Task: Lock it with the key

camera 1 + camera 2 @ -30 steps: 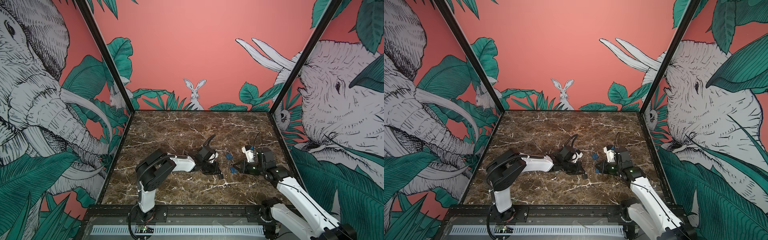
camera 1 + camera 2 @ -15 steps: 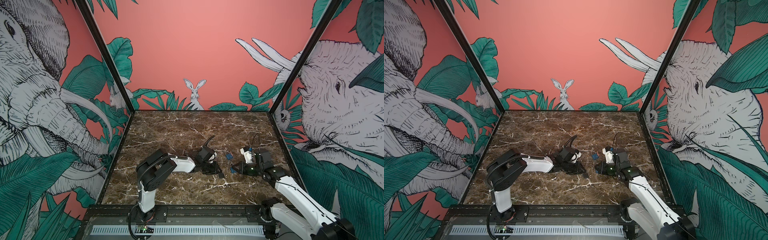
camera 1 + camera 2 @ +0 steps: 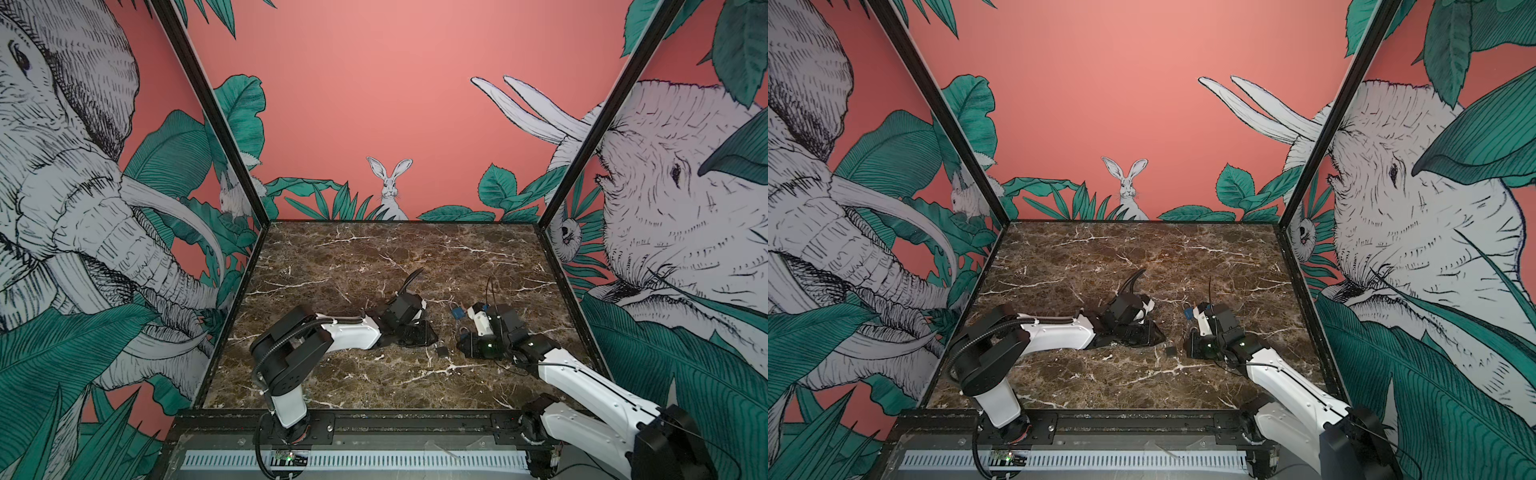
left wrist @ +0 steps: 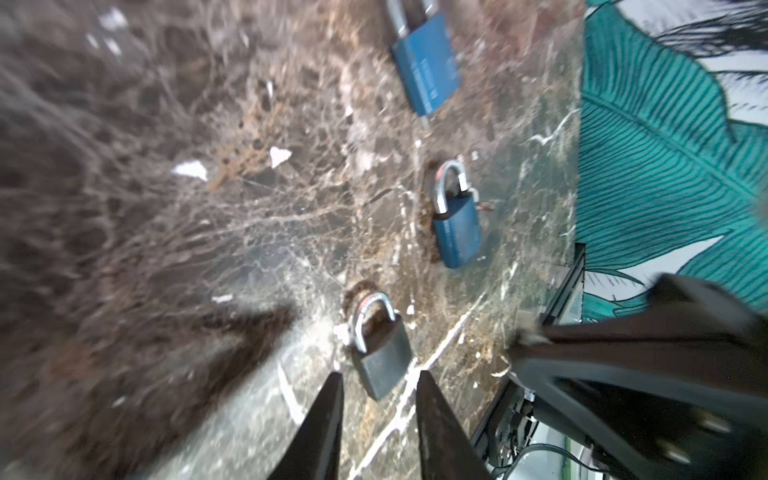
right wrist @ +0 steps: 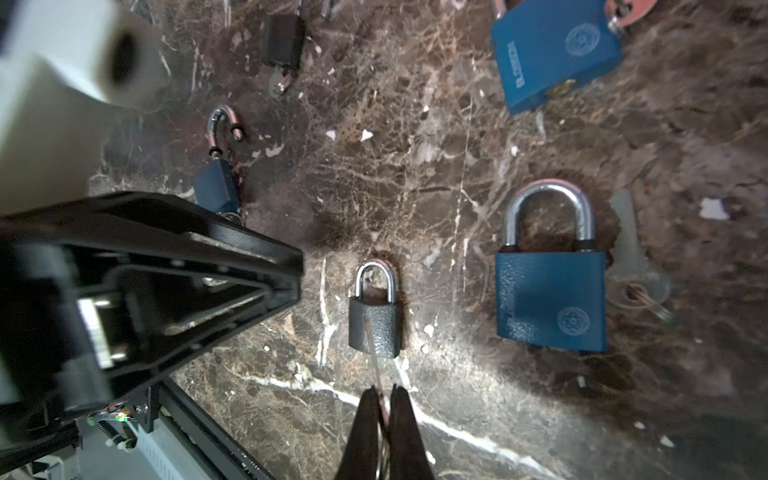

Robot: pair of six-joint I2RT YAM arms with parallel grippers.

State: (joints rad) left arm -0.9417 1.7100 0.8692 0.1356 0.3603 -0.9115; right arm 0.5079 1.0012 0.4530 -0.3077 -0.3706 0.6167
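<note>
Several padlocks crowd this patch of tabletop (image 5: pixel 457 166). The one in play is the small grey padlock (image 5: pixel 386 328), lying flat with its shackle pointing away from the right gripper (image 5: pixel 384 401). In a top view the grey padlock (image 3: pixel 441 351) sits between the two arms' ends.

Risks, as judged:
- The grey padlock is unheld. A push from the key (image 5: pixel 372 353) would likely skid it over the marble rather than seat the blade.
- The blade is thin and pinched only at its head, so a side load could swivel it in the grip.
- In the right wrist view the blade crosses the lock body. Whether its tip is near the keyway cannot be told, so a misaligned entry seems likely.
- Both grippers work close together at one lock and could touch.
- A large blue padlock (image 5: pixel 550 299) and a loose key (image 5: pixel 633 249) lie near, and a sliding lock could knock them.

Grippers:
- right gripper: clamped tight on the key, blade projecting toward the grey padlock.
- left gripper (image 4: pixel 379 374): jaws parted a modest way, tips either side of the padlock's base corner, holding nothing. No contact is evident.
</note>
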